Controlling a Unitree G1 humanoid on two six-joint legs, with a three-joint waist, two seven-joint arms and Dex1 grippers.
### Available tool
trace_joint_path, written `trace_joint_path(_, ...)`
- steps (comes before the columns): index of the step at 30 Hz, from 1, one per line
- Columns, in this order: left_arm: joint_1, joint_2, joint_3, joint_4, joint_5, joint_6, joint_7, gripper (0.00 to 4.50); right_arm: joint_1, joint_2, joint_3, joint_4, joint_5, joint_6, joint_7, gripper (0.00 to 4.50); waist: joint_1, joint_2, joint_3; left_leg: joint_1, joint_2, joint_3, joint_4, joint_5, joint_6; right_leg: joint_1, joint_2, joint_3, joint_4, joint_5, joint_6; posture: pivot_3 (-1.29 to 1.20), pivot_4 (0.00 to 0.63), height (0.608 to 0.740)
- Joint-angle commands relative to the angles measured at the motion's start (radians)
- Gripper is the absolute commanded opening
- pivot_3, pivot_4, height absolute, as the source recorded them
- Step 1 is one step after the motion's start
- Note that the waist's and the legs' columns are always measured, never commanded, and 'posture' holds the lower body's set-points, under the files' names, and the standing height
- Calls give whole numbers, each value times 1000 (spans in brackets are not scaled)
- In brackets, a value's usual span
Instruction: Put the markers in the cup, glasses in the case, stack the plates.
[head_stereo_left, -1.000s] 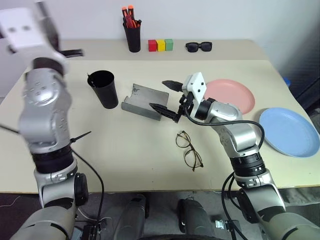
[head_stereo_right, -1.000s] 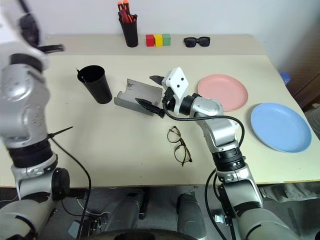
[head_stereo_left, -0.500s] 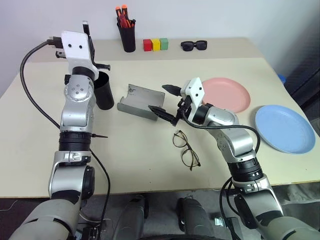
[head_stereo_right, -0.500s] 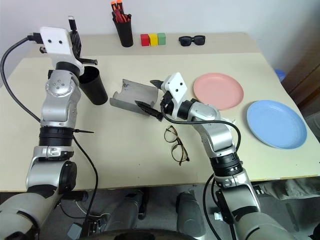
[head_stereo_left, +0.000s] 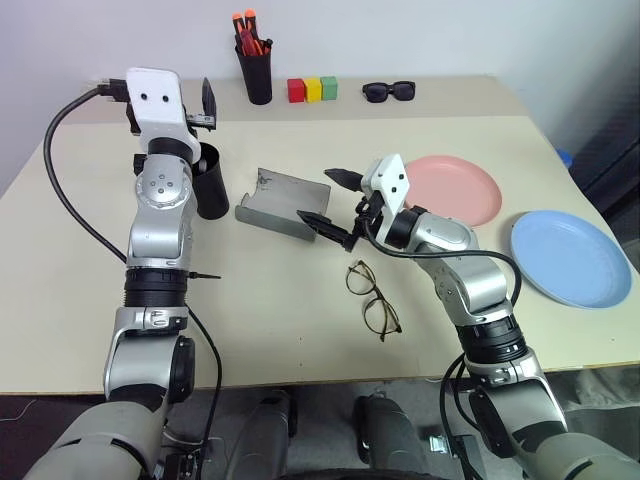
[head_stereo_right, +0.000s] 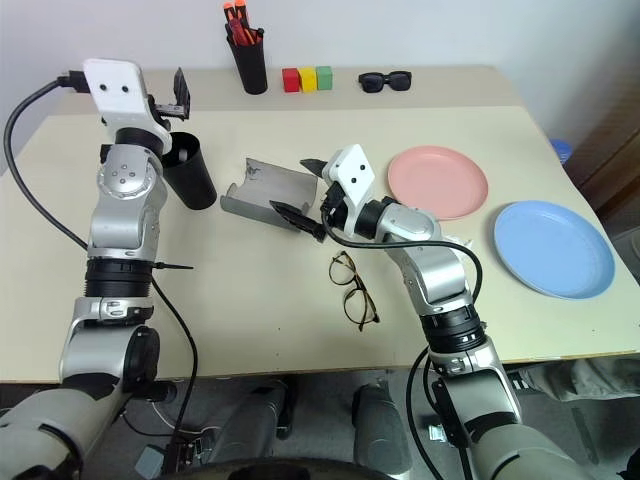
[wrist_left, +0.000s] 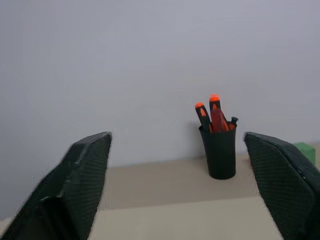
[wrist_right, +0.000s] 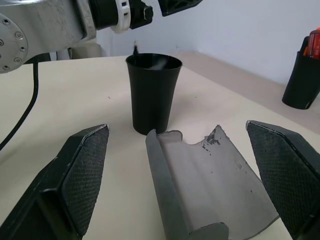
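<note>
Where table (head_stereo_left: 300, 290) ends, pale wall (wrist_left: 150, 60) rises.

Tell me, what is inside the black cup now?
A thin dark tip pokes above the rim of the black cup, seemingly a marker. The opaque wall hides the rest, so the number of markers inside cannot be told.

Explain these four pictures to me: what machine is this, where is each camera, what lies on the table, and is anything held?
It is a two-armed humanoid robot. Two pictures come from its head, looking down; the other two from its wrists, looking along the black fingers. On the table lie a black cup, an open grey case, glasses, a pink plate and a blue plate. At the back stand a pen holder, coloured blocks and sunglasses. The left gripper is open above the cup; the right gripper is open at the case. Neither holds anything.
</note>
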Motion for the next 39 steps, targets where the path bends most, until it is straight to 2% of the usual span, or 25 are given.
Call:
trace_joint_path(1,-1,-2,26,-54,-4,6,5,4129,-29,7,-3,-15,4,-21,4,4500,0,0,0,0,0,0,0,0,0,0,0,0,0,0,0,0,150,740)
trace_joint_path(3,-7,-6,27,-66,-17,14,-12,4129,-29,7,-3,-13,2,-22,3,4500,1,0,0,0,0,0,0,0,0,0,0,0,0,0,0,0,150,740)
trace_joint_path(7,-4,8,-42,-153,-105,120,-235,4129,-25,-7,-9,-15,-5,-22,3,4500,1,0,0,0,0,0,0,0,0,0,0,0,0,0,0,0,150,740)
trace_joint_path(8,18,42,-90,-188,-112,164,-329,4327,-23,-22,-16,-14,-7,-22,9,4500,0,0,0,0,0,0,0,0,0,0,0,0,0,0,0,0,150,740)
trace_joint_path(11,65,129,-187,-259,-123,286,-520,4327,-20,-72,-25,-15,-11,-19,39,4500,-4,1,0,0,0,1,0,0,0,0,0,0,0,0,0,0,150,740)
trace_joint_path(14,106,255,-278,-296,-134,360,-740,4327,9,-184,-18,-59,14,13,150,4500,-7,2,1,0,1,1,0,0,0,0,1,0,0,0,0,0,150,740)
trace_joint_path(16,99,331,-353,-251,-105,413,-854,4327,38,-267,-14,-95,30,29,225,4500,-6,2,1,0,1,1,0,0,0,0,1,0,0,0,-1,0,150,740)
trace_joint_path(19,58,364,-412,-142,-64,415,-934,4327,65,-325,-20,-128,47,43,265,4500,-3,2,1,0,1,1,0,0,1,0,1,0,-1,0,-1,0,150,740)
trace_joint_path(25,-52,329,-438,94,-13,344,-1018,4327,107,-360,-35,-171,48,65,267,4500,2,2,1,-1,1,0,1,0,1,0,1,0,-1,0,0,0,150,740)
trace_joint_path(31,-152,277,-466,326,17,254,-1171,4327,190,-399,-66,-266,68,109,250,4500,2,2,1,-1,0,1,1,-1,2,0,-1,0,-1,-1,0,0,150,740)
trace_joint_path(34,-177,261,-484,406,56,191,-1199,3527,205,-405,-75,-276,63,112,237,4500,-1,2,1,-1,1,1,1,-1,2,0,-1,0,-1,-1,0,0,150,740)
trace_joint_path(39,-194,232,-471,479,68,102,-1242,1043,211,-408,-80,-280,62,111,220,4500,1,2,1,-1,1,1,1,-1,2,0,-1,0,-1,-1,0,0,150,740)
